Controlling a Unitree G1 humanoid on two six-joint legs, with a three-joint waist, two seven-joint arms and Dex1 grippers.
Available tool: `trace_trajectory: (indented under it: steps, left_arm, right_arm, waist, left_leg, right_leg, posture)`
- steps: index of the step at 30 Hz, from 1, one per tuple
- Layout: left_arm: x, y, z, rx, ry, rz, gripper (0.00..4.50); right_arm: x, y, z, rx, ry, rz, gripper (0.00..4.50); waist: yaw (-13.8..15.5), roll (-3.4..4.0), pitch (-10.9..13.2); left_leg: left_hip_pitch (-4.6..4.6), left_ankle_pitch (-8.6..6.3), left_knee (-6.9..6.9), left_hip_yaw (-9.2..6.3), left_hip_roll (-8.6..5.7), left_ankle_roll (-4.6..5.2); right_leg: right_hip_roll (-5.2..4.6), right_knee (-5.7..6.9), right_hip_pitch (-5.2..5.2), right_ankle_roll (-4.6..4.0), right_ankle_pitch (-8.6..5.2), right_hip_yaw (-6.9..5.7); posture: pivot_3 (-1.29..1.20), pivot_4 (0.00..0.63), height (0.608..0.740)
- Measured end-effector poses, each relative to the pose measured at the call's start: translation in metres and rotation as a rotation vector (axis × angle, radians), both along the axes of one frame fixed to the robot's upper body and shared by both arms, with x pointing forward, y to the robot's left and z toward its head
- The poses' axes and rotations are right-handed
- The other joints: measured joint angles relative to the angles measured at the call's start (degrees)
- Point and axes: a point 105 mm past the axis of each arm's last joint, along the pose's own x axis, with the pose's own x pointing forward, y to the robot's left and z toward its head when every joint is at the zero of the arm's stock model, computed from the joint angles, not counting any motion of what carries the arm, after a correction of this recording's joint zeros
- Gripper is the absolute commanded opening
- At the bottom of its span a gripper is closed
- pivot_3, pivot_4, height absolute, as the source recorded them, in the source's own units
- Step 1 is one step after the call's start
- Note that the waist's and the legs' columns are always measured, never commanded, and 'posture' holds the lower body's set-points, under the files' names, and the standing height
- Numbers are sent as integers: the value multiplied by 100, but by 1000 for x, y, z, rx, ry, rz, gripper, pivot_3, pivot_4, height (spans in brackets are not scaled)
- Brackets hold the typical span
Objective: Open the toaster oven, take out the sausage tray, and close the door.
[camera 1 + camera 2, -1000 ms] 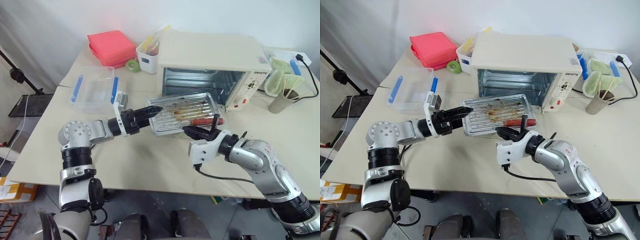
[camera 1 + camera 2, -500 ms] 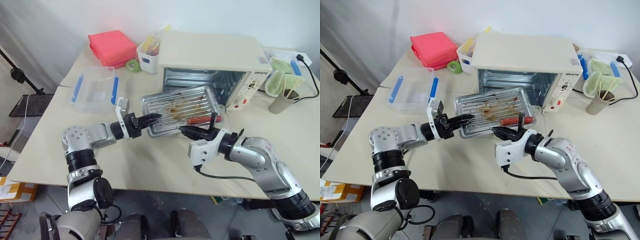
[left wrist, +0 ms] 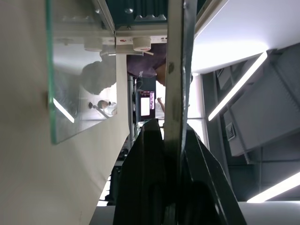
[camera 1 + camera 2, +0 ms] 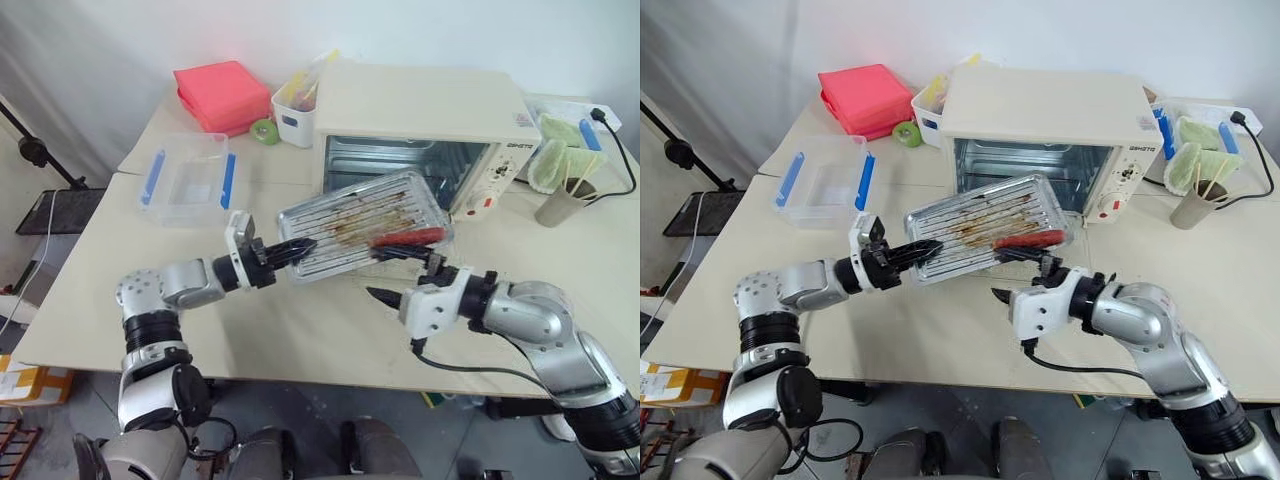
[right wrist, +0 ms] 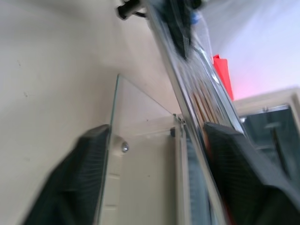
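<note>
The sausage tray point(image 4: 358, 218), silvery with brown stains, hangs tilted in front of the toaster oven point(image 4: 420, 105), its left end lower. A red sausage point(image 4: 406, 237) lies along its near right edge. My left gripper point(image 4: 296, 247) is shut on the tray's left rim point(image 3: 176, 70). My right gripper point(image 4: 391, 274) stands open just below the tray's near right corner; one finger point(image 5: 236, 173) is beside the tray and nothing is clamped. The door point(image 3: 79, 75) is folded down, its glass panel point(image 5: 140, 154) lying over the table under the tray.
A clear plastic box with blue clips point(image 4: 186, 180) sits left of the oven. Behind it are a red box point(image 4: 224, 95), a green tape roll point(image 4: 264, 131) and a white bin point(image 4: 294, 113). A cup point(image 4: 559, 202), green cloths point(image 4: 563, 152) and a black cable are at the right.
My left gripper shut on the tray's left rim. My right gripper then opened, let go of the tray's near edge and drew back to the right. The tray now tilts more steeply.
</note>
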Motion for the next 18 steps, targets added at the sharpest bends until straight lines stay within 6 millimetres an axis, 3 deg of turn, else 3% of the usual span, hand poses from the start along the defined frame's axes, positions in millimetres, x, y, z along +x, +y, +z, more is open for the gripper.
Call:
trace_trajectory:
  steps: [5, 7, 16, 18]
  left_arm:
    - [-16, 27, -24, 14, 66, 65, 0]
    - [-22, 35, -23, 13, 52, 102, 0]
    - [-49, 70, -30, -11, 25, 338, 0]
    - [-54, 83, -32, -29, 23, 435, 0]
  right_arm:
    - [-5, -37, 4, 84, 36, -61, 3558]
    - [-2, -56, 0, 129, 70, -112, 3119]
    - [11, -142, -29, 397, 358, -340, 13]
    - [15, -161, -37, 455, 430, -399, 13]
  waist:
    - [-2, -5, 2]
    - [3, -6, 2]
    - [-18, -5, 2]
    - [-22, -5, 2]
  left_leg:
    - [3, 0, -1, -4, 0, 0]
    - [8, 0, -1, -7, 0, 0]
    - [10, -1, -1, -6, 0, 3]
    - [13, -1, -2, -7, -1, 3]
  right_leg:
    - [0, -8, 8, 0, 0, -2]
    - [-1, -11, 17, 0, 0, -2]
    - [-1, -21, 23, -7, -3, -1]
    - [-1, -22, 28, -9, -4, -1]
  posture:
    - [0, 150, 740]
    - [0, 150, 740]
    - [0, 150, 740]
    - [0, 150, 740]
